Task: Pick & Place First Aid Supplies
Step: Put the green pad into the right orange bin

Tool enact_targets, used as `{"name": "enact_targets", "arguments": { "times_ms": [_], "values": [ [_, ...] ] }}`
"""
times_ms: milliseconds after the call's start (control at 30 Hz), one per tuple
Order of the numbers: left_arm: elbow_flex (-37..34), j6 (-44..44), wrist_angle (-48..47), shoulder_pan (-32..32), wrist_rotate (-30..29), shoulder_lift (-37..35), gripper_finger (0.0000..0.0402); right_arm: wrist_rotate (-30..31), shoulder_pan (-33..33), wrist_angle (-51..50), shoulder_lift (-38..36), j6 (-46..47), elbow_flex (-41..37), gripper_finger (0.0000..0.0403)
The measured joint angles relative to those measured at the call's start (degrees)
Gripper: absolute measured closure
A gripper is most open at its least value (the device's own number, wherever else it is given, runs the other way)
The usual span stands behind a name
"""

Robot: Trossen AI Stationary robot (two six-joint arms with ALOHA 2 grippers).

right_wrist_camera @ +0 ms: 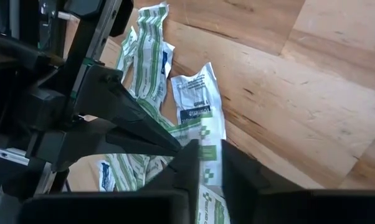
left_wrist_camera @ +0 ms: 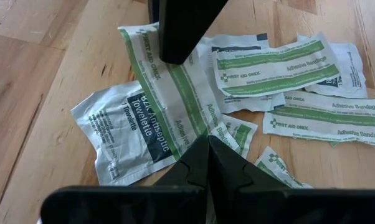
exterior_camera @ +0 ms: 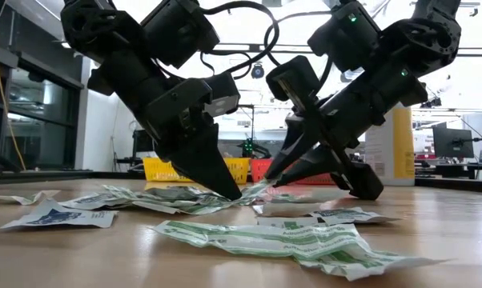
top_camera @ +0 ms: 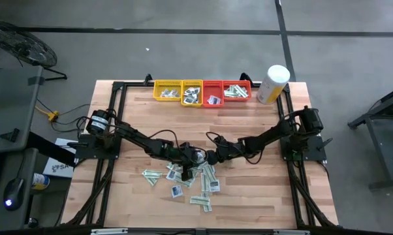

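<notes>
Trays: four small trays sit in a row at the worktop's far edge, two yellow trays (top_camera: 177,91) and two red trays (top_camera: 225,91), each holding a few packets.
Canister: a white-and-yellow canister (top_camera: 273,83) stands upright just beside the red trays, at the far right corner.
Supplies: the first aid supplies (top_camera: 191,181) lie loose in the middle of the wooden worktop (top_camera: 262,189) (green-striped adhesive bandage strips (left_wrist_camera: 271,65) and an antiseptic towelette packet (left_wrist_camera: 128,134) overlapping).
Left end effector (left_wrist_camera: 207,138): fingers fully together, tip down on the pile, pinching the end of a green-striped strip.
Right end effector (right_wrist_camera: 210,149): fingers nearly together around a green-striped strip (right_wrist_camera: 207,152), tip just beside the left one.
Room: grey floor around the worktop; monitors and shelving beyond it in the low view.
Open room: bare wood to both sides of the pile and between the pile and the trays.
</notes>
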Motion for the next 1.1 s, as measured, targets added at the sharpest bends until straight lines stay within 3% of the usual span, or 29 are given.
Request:
{"name": "enact_targets", "arguments": {
  "times_ms": [133,367,533,833,1100],
  "values": [
    [0.0,0.0,0.0,0.0,0.0,0.0,0.0401,-0.5,0.0,0.0,0.0,-0.7,0.0,0.0397],
    [-0.1,1.3,-0.2,0.0,0.0,-0.8,0.0399,-0.6,0.0,-0.1,0.0,-1.1,0.0,0.0401],
    [-0.5,5.9,-2.9,0.0,-0.3,-4.5,0.0369,-0.9,0.0,-0.2,0.0,-1.5,0.0,0.0402],
    [-0.3,9.1,-10.5,0.0,-6.8,-14.9,0.0314,-0.8,0.0,-1.3,-1.8,-3.1,-0.3,0.0402],
    [-0.2,9.6,-18.9,0.0,-17.6,-25.9,0.0311,3.4,-3.1,-9.6,-12.5,-9.6,-0.3,0.0403]
  ]
}}
